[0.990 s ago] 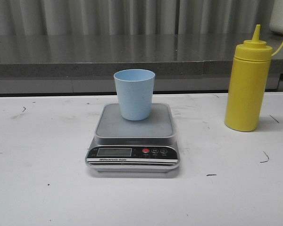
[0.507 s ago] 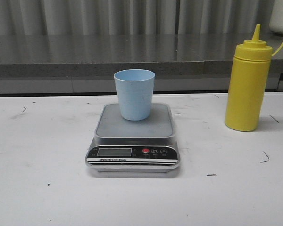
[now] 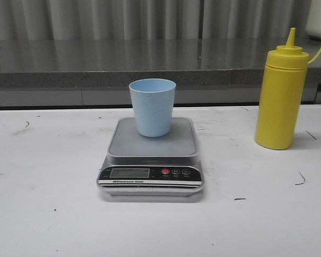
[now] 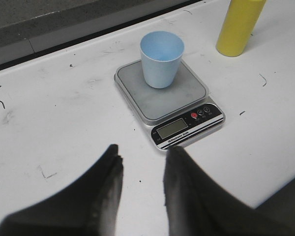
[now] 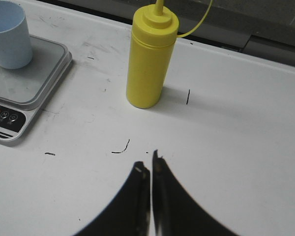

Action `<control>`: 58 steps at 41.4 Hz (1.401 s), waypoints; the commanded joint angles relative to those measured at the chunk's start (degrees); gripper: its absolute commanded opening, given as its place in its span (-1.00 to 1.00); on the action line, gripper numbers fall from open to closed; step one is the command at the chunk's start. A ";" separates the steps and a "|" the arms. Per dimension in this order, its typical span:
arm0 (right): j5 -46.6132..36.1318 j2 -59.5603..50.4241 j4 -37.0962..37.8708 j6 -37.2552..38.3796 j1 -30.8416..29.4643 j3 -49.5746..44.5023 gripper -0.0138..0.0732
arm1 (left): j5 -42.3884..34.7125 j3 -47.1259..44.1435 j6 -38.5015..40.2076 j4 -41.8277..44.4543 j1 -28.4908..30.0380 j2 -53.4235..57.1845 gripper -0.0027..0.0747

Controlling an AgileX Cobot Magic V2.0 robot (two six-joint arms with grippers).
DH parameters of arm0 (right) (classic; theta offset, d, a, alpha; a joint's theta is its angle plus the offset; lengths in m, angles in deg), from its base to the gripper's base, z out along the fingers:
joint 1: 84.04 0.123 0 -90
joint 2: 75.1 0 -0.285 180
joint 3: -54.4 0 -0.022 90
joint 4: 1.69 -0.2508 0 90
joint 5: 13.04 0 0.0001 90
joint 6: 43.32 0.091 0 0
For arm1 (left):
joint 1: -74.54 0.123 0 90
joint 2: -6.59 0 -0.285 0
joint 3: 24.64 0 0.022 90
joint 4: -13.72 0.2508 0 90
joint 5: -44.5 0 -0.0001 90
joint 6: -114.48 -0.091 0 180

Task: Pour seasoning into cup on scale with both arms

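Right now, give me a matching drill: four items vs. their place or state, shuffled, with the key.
Items:
1. cup
2. bottle
3. left gripper
4. right gripper

Place or state:
A. fingers apart, holding nothing
B. upright on the table, right of the scale
C. fingers nearly together, holding nothing
D. standing on the scale's platform

Pairs: 1-D, 2-B, 3-A, 4-C
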 commanded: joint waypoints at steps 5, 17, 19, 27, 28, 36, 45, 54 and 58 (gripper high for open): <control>-3.96 -0.01 1.03 -0.65 -0.07 1.97 -0.84 | -4.33 1.47 -0.09 -0.33 -0.31 -0.10 -0.98; -3.96 -0.01 1.03 -0.65 -0.07 1.97 -0.84 | -4.33 1.47 -0.09 -0.33 -0.31 -0.10 -0.98; -3.96 -0.01 1.03 -0.65 -0.07 1.97 -0.84 | -4.33 1.47 -0.09 -0.33 -0.31 -0.10 -0.98; -3.96 -0.01 1.03 -0.65 -0.07 1.97 -0.84 | -5.03 0.63 -0.09 -1.31 1.37 1.18 -0.98; -3.96 -0.01 1.03 -0.65 -0.07 1.97 -0.84 | -5.41 -0.04 -0.09 -1.75 2.20 1.73 -0.98; -3.96 -0.01 1.03 -0.65 -0.07 1.97 -0.84 | -15.85 -10.09 -0.09 -3.15 14.27 10.38 -0.98; -3.96 -0.01 1.03 -0.65 -0.07 1.97 -0.84 | -33.63 -28.22 -0.09 -3.54 25.05 23.21 -0.98; -3.96 -0.01 1.03 -0.65 -0.07 1.97 -0.84 | -36.82 -39.07 -0.09 -3.97 29.13 33.77 -0.98; -3.96 -0.01 1.03 -0.65 -0.07 1.97 -0.84 | -38.15 -41.94 -0.09 -4.02 29.48 36.24 -0.98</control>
